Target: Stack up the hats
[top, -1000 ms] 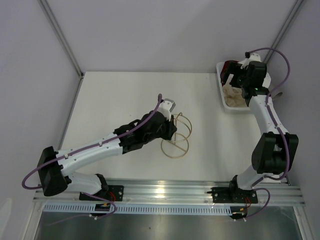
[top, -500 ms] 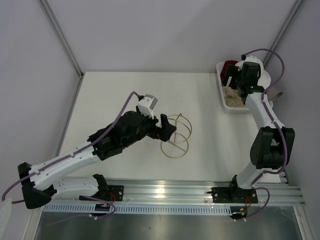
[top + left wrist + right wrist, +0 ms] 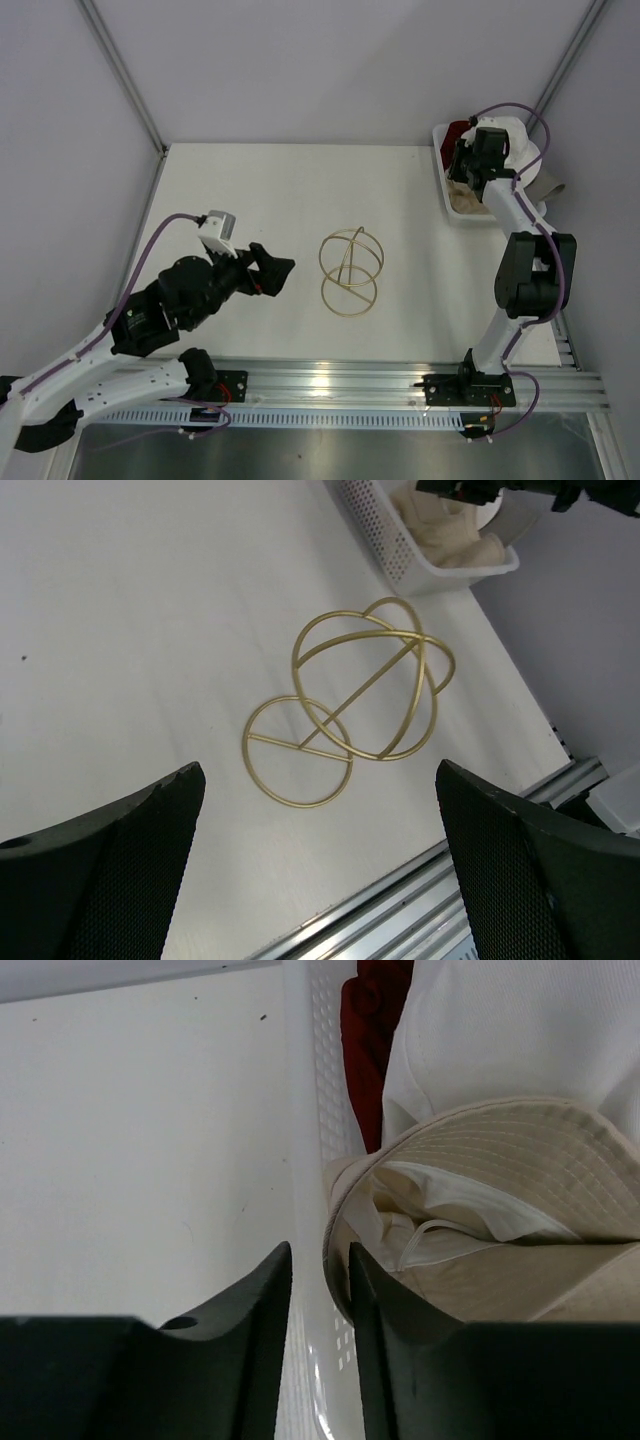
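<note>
Left gripper spread wide above the worktop's near left part; right gripper down at the hats in the far right corner.

The left gripper hung empty over bare worktop, its two fingers far apart, pointing toward the gold wire stand, which stood on its ring base near the middle, well apart from it. The white slatted basket sat at the far right corner and held the hats. A dark red hat lay against its wall, a white hat beside that, and a beige hat lay nearest the camera with its brim curled up. The right gripper's fingers were drawn close with a narrow gap. The beige brim's edge and the basket wall showed in that gap, and whether the fingers pinched the brim could not be told.
</note>
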{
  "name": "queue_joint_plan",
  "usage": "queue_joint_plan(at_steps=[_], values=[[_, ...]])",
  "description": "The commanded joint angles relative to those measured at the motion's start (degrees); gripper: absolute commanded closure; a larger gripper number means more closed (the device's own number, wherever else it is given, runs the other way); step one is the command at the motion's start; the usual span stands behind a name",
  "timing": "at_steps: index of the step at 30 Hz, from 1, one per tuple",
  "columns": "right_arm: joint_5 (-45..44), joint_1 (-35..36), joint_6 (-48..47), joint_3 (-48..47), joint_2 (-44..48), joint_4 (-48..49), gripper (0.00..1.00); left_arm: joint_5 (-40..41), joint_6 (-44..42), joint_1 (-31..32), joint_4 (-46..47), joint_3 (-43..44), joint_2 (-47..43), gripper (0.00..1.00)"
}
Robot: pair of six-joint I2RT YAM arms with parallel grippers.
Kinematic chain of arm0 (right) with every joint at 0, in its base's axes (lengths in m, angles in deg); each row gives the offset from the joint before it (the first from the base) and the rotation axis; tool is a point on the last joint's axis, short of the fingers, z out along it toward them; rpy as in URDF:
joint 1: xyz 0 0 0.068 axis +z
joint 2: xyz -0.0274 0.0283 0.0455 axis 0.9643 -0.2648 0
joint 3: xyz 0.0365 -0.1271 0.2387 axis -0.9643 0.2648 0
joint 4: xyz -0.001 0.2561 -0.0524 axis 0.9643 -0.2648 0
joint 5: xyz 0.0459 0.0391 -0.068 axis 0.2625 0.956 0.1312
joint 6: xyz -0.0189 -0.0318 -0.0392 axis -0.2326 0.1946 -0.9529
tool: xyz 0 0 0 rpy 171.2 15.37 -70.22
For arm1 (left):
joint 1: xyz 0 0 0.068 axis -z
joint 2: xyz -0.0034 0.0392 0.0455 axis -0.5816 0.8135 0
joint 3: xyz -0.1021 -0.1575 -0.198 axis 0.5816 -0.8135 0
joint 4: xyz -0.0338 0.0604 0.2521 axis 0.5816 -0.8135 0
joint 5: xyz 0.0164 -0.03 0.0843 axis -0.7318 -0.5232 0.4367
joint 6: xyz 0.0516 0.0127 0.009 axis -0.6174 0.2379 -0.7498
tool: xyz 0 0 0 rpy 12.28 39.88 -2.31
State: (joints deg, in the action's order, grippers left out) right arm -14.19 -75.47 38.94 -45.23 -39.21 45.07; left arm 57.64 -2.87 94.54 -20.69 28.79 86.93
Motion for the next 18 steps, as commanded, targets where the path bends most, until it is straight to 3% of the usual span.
queue_joint_plan(at_steps=[1,2,5,9,13,18], values=[[0.45,0.03,-1.48,-3.29,-0.16,2.06,0.70,5.08,4.65,0.17,-3.01,-2.33,-2.04,0.00],[0.72,0.12,-1.49,-3.38,-0.08,1.88,0.73,5.26,4.83,0.26,-2.92,-3.21,-2.31,0.01],[0.55,0.20,-2.19,-3.55,0.01,1.01,0.99,5.52,5.54,0.26,-3.88,-2.60,-2.05,0.00],[2.03,0.38,-2.98,-6.10,2.20,-3.12,1.00,6.05,6.77,0.17,-7.48,0.03,1.02,0.00],[10.45,2.30,0.26,-8.39,10.35,-4.10,1.00,5.78,5.81,0.17,-7.49,1.79,5.24,0.01],[21.86,3.54,12.63,-8.74,18.72,1.43,1.00,11.31,1.15,-0.44,-7.32,8.29,9.99,0.01]])
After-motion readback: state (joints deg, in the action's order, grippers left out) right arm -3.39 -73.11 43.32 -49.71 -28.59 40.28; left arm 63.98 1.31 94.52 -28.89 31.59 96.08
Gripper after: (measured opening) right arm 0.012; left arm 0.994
